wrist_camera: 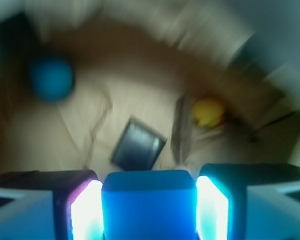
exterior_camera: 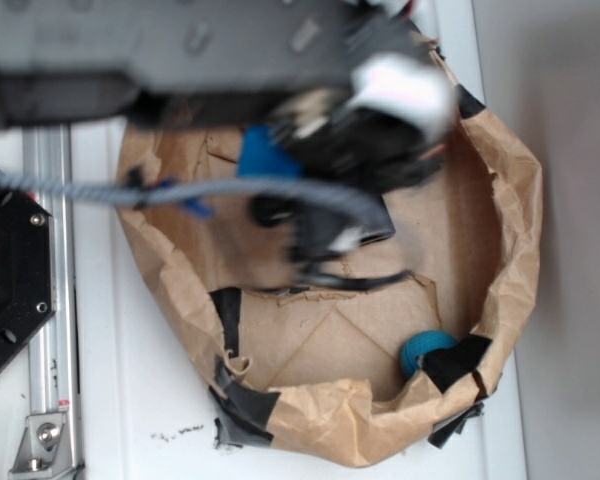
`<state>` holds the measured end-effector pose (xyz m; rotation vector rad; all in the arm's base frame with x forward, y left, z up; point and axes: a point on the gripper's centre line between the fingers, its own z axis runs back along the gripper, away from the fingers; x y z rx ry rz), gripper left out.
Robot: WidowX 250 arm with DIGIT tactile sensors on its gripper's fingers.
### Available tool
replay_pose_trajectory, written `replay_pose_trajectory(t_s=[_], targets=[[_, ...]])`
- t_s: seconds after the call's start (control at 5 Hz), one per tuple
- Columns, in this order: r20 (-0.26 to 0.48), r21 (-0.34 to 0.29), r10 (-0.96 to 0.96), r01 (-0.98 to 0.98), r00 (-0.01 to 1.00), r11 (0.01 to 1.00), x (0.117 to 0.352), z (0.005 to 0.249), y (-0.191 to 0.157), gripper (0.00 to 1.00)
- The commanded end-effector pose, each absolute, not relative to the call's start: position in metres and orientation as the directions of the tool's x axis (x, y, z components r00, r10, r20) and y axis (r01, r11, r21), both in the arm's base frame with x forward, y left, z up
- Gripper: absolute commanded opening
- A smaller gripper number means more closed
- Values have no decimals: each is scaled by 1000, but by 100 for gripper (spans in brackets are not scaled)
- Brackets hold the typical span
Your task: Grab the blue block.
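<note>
- Sky-blue block (wrist_camera: 149, 205) sits between the gripper (wrist_camera: 149, 212)'s two fingers (wrist_camera: 85, 212), which press its sides.
- Exterior view shows it above the paper-lined basket (exterior_camera: 510, 230)'s inside, seemingly raised.
- Grasp looks done; only holding remains.

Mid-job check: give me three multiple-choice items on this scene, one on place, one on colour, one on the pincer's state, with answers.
1. Where is the flat sky-blue rectangular block?
A. Between the pincer fingers
B. Beside the small round teal ball
C. Outside the crumpled brown paper enclosure

2. What colour is the small round object right of the glossy black square pad?
A. Red
B. Yellow
C. Green

3. The pincer is:
A. Open and empty
B. Shut on the black pad
C. Shut on the blue block

Answers: 1 A, the wrist view shows both fingers flanking it. 2 B, plainly yellow despite blur. 3 C, both fingers meet the block's sides.
</note>
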<state>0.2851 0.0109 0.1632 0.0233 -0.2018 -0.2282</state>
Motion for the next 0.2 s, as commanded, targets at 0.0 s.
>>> replay_pose_trajectory(t_s=[0.0], targets=[[167,-60,-108,119,980,991,284,168,-7,0]])
